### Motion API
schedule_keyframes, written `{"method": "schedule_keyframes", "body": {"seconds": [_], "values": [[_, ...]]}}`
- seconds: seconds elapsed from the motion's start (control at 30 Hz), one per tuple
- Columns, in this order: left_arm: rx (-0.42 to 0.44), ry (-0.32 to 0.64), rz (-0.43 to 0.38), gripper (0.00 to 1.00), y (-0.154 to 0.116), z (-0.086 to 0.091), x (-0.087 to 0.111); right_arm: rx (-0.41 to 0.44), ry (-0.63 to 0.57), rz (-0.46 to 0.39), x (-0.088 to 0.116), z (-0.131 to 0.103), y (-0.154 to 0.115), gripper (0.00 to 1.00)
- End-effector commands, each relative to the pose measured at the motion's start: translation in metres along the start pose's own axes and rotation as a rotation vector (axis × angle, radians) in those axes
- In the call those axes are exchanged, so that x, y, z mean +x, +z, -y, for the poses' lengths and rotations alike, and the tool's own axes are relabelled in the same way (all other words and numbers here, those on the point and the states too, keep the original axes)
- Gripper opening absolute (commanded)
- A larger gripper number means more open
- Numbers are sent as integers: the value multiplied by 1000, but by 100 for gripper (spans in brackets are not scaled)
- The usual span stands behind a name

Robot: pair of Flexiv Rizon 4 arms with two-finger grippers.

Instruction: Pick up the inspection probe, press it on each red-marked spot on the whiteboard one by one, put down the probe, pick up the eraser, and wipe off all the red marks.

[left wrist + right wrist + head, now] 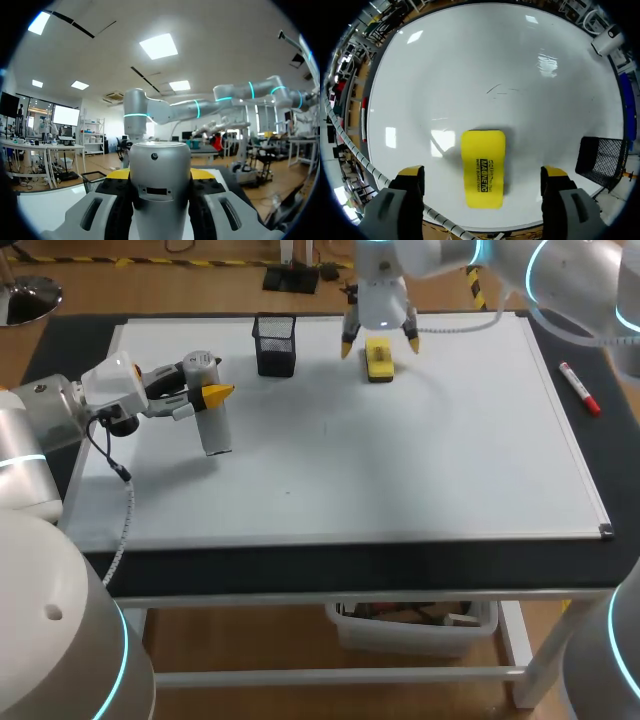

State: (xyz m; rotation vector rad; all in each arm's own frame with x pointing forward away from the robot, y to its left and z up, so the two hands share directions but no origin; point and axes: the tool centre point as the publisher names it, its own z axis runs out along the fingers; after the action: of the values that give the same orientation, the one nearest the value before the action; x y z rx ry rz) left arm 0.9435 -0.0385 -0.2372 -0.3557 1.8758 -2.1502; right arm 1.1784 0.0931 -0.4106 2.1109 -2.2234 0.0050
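A black mesh pen holder [275, 345] stands at the upper left of the whiteboard [400, 470], between my two grippers. A red marker [579, 387] lies on the dark desk [300, 565] off the board's right edge. My left gripper [208, 392], at the frame's left, is clamped on the inspection probe [216, 430], which points down, slightly tilted, over the board. My right gripper [380, 346], upper middle, is spread wide over the yellow eraser [482, 167], its fingers clear of it on both sides. The eraser lies flat on the board.
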Motion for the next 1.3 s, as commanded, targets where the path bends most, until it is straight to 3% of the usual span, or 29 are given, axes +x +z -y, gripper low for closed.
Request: {"method": "schedule_keyframes", "body": {"seconds": [0.03,0.1,0.47,0.67,0.83,0.87,0.93,0.97,1.0,1.07,1.3], "values": [[1,-1,-1,0,0,1,0,-25,116,136,25,-3,-22,100],[1,-1,-1,0,0,1,0,-97,197,269,33,-1,-30,100],[1,-1,-1,0,0,1,0,-85,501,498,57,12,-94,100],[1,-1,-1,0,0,1,0,-126,666,550,66,21,-112,100],[1,-1,-1,0,0,1,0,-192,727,572,68,25,-130,100],[1,-1,-1,0,0,1,0,-216,749,541,69,25,-134,100],[1,-1,-1,0,0,1,0,-245,771,571,72,27,-141,100],[1,-1,-1,0,0,1,0,-277,792,533,73,28,-144,100],[1,-1,-1,0,0,1,0,-281,791,562,74,30,-146,100],[1,-1,-1,0,0,1,0,-333,804,531,76,33,-150,100],[1,-1,-1,0,0,1,0,-348,855,594,91,34,-166,100]]}}
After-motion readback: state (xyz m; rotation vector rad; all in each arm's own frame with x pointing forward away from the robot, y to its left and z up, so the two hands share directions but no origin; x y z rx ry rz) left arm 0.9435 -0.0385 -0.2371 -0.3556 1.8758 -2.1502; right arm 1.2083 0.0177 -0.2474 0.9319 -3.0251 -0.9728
